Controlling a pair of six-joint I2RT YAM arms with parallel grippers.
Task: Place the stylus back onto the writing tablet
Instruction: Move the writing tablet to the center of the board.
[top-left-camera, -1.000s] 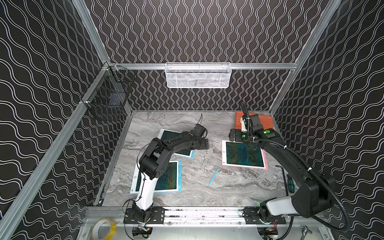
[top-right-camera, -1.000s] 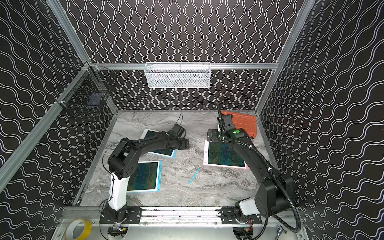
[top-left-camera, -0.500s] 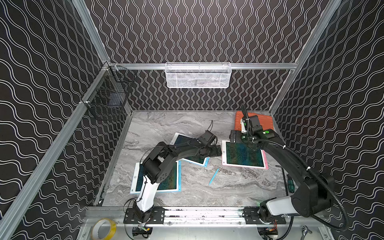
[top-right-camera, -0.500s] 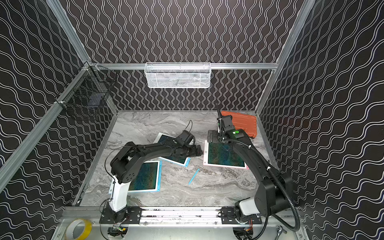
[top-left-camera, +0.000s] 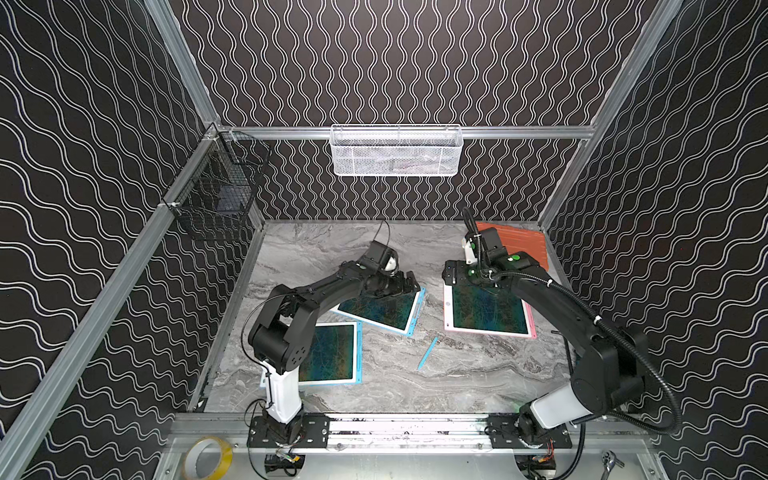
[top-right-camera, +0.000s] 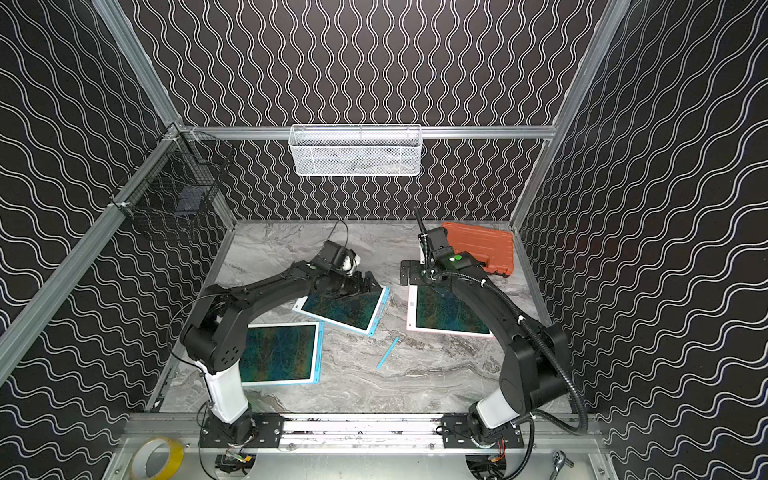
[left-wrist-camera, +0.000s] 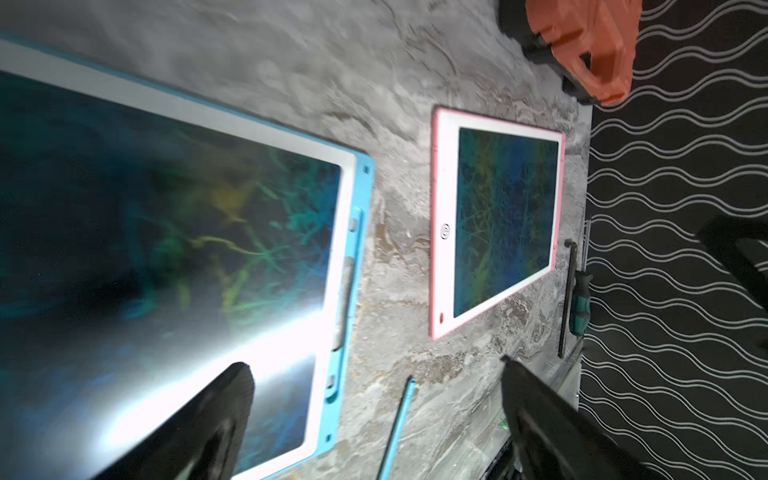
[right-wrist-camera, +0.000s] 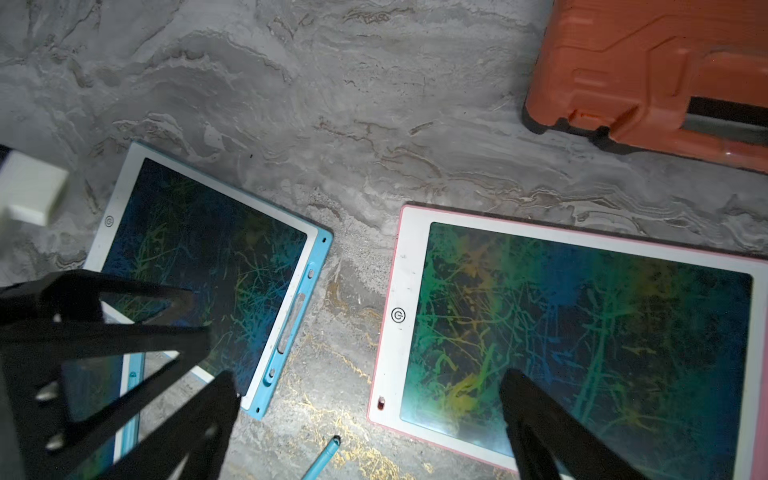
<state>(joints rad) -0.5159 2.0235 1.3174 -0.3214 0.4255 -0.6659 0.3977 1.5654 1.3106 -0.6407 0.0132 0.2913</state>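
Stylus loose on the table, both grippers empty.
The blue stylus (top-left-camera: 427, 353) lies on the marble table (top-left-camera: 457, 374), near the gap between the angled blue tablet (top-left-camera: 386, 313) and the pink tablet (top-left-camera: 486, 311), touching neither. Both wrist views cut off one end of it. The left gripper (top-left-camera: 409, 284), fingers spread wide, hides the blue tablet's far corner. The right gripper (top-left-camera: 451, 274), likewise spread, covers the pink tablet's far edge. Glare blurs the blue screen in the left wrist view.

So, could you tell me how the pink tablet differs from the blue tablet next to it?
The pink tablet has a pink rim; the blue tablet a blue one. The pink tablet lies roughly square to the table edge, the blue tablet skewed. Both have white bezels and scribbled dark screens.
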